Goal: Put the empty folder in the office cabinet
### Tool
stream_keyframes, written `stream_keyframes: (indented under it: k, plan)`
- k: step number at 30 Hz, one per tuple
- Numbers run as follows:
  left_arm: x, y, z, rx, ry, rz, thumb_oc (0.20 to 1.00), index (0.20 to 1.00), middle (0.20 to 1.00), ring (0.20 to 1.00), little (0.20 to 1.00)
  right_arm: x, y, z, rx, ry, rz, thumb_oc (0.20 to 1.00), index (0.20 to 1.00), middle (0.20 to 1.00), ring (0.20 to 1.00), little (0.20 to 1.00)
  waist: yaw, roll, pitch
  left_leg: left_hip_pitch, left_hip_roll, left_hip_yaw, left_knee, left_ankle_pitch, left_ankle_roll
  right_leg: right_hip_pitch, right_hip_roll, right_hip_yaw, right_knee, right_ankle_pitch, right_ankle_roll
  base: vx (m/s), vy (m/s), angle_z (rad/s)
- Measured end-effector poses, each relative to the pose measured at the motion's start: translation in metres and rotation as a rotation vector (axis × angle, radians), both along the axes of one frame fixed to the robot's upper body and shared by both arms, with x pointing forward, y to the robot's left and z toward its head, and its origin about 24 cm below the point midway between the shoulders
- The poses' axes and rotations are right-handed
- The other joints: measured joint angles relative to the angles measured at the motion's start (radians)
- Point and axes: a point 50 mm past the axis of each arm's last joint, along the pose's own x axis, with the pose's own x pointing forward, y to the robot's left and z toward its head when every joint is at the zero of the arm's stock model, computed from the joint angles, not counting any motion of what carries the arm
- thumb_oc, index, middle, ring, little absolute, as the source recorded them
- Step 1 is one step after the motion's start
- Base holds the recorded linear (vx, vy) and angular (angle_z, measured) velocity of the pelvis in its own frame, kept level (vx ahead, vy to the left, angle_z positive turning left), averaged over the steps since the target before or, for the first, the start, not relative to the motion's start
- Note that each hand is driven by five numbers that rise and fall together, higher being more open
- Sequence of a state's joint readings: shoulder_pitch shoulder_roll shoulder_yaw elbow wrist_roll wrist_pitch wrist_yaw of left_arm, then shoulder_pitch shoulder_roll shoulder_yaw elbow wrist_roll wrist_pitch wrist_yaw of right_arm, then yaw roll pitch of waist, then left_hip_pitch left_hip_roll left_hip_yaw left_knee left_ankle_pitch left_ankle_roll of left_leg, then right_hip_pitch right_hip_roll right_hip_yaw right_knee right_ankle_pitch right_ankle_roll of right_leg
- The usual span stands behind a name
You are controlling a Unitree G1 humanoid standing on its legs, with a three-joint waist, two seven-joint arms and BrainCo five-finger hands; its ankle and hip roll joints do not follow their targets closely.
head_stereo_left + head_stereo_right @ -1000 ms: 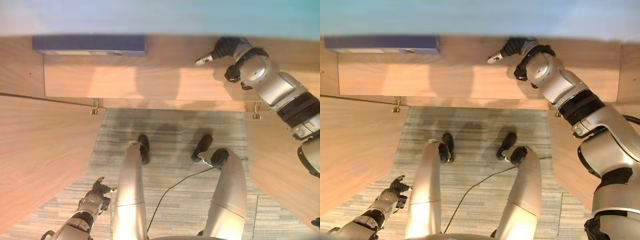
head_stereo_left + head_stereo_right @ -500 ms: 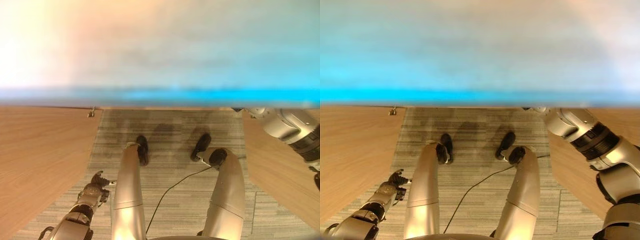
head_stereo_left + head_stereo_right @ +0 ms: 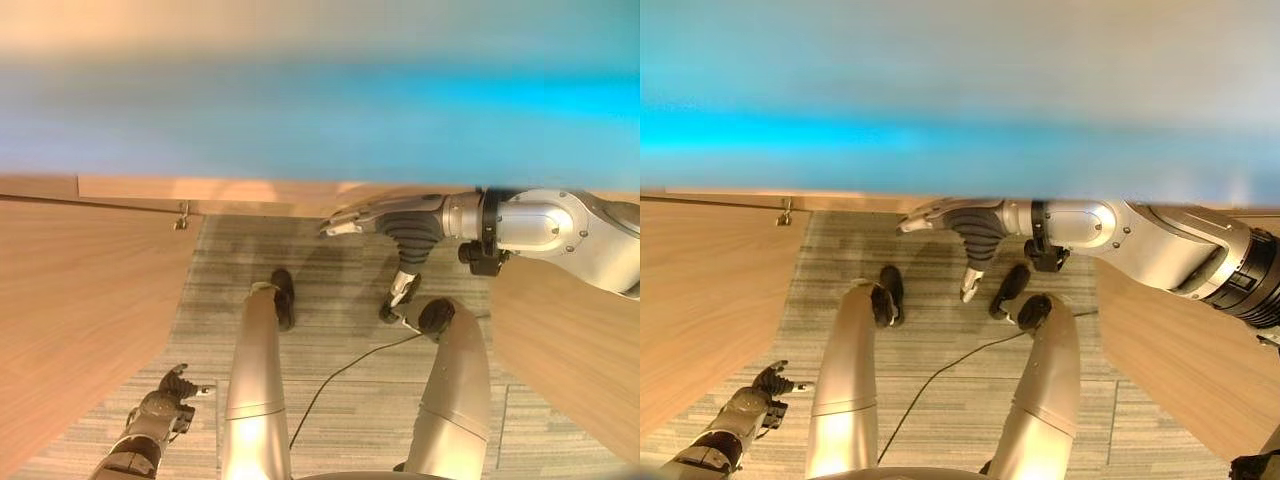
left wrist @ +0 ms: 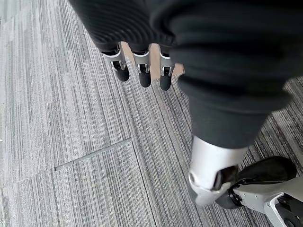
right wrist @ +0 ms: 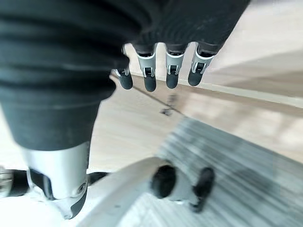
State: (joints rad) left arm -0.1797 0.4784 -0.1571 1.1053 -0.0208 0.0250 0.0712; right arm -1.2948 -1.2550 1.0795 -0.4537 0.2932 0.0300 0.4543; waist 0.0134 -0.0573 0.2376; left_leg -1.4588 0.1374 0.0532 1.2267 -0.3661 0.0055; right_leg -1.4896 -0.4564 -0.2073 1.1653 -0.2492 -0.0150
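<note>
Folder and shelf, plain a second ago at the far left of the cabinet, now lie behind a blurred blue-white band across the top of both eye views, so from these frames I cannot tell where the folder is. Neither hand carries it.

The right hand (image 3: 965, 225), which reached up along the cabinet shelf a second ago, has drawn back and now hangs in front of the cabinet's lower wooden edge (image 3: 200, 188), above the carpet. Its fingers (image 5: 150, 78) are straight and relaxed, the thumb pointing down, and they hold nothing. The left hand (image 3: 165, 400) hangs low by the robot's left side, fingers (image 4: 142, 71) loose and empty.

Since the folder already sat on the shelf a second ago and both hands are free, my judgement is that the placing is done and the arm is drawing back.

The floor is grey striped carpet tile (image 4: 71, 142) with a seam showing. Light wood cabinet doors (image 3: 80, 300) stand open on both sides, a small metal hinge (image 3: 181, 216) at the left door's inner corner.
</note>
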Motion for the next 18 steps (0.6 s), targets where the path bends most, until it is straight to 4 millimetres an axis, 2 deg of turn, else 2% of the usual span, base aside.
stream_keyframes:
  k: [2, 7, 12, 15, 18]
  plan:
    - [0.001, -0.001, 0.000, 0.003, -0.003, -0.010, 1.000, 1.000, 1.000, 1.000, 1.000, -0.004, 0.003, -0.007, -0.014, 0.056, 0.024, 1.000, 1.000, 1.000, 1.000, 1.000, 0.000, -0.001, -0.001, 0.003, 0.000, 0.002, -0.005, 0.000, 0.000, 0.002, 0.000, 0.000, -0.003, 0.001, -0.001, -0.06, -0.014, 0.00]
    - [0.001, -0.001, 0.000, 0.003, -0.012, -0.016, 1.000, 1.000, 1.000, 1.000, 1.000, 0.002, 0.001, -0.019, -0.039, 0.092, 0.000, 1.000, 1.000, 1.000, 1.000, 1.000, 0.003, -0.001, -0.001, 0.046, 0.001, 0.012, -0.047, 0.006, -0.007, 0.039, 0.009, -0.004, -0.045, 0.013, 0.002, -0.07, -0.022, -0.03]
    - [0.005, -0.004, 0.001, 0.001, -0.024, -0.031, 1.000, 1.000, 1.000, 1.000, 1.000, 0.013, 0.008, -0.031, -0.076, 0.047, -0.001, 1.000, 1.000, 1.000, 1.000, 1.000, 0.009, -0.001, -0.001, 0.158, 0.003, 0.032, -0.184, 0.052, -0.019, 0.154, 0.032, -0.035, -0.178, 0.057, 0.018, -0.08, -0.043, -0.03]
    - [0.005, -0.008, -0.001, 0.007, -0.015, -0.051, 1.000, 1.000, 1.000, 1.000, 1.000, 0.030, 0.008, -0.050, -0.066, 0.066, -0.051, 1.000, 1.000, 1.000, 1.000, 1.000, 0.022, -0.002, 0.001, 0.279, -0.002, 0.047, -0.300, 0.089, -0.031, 0.268, 0.042, -0.062, -0.275, 0.086, 0.029, -0.05, -0.031, 0.01]
    - [0.001, -0.006, -0.003, 0.023, 0.000, -0.044, 1.000, 1.000, 1.000, 1.000, 1.000, 0.047, 0.005, -0.087, 0.004, 0.148, -0.139, 1.000, 1.000, 1.000, 1.000, 1.000, 0.033, 0.001, 0.002, 0.451, -0.009, 0.050, -0.470, 0.142, -0.050, 0.435, 0.069, -0.099, -0.416, 0.114, 0.038, -0.03, -0.080, 0.04]
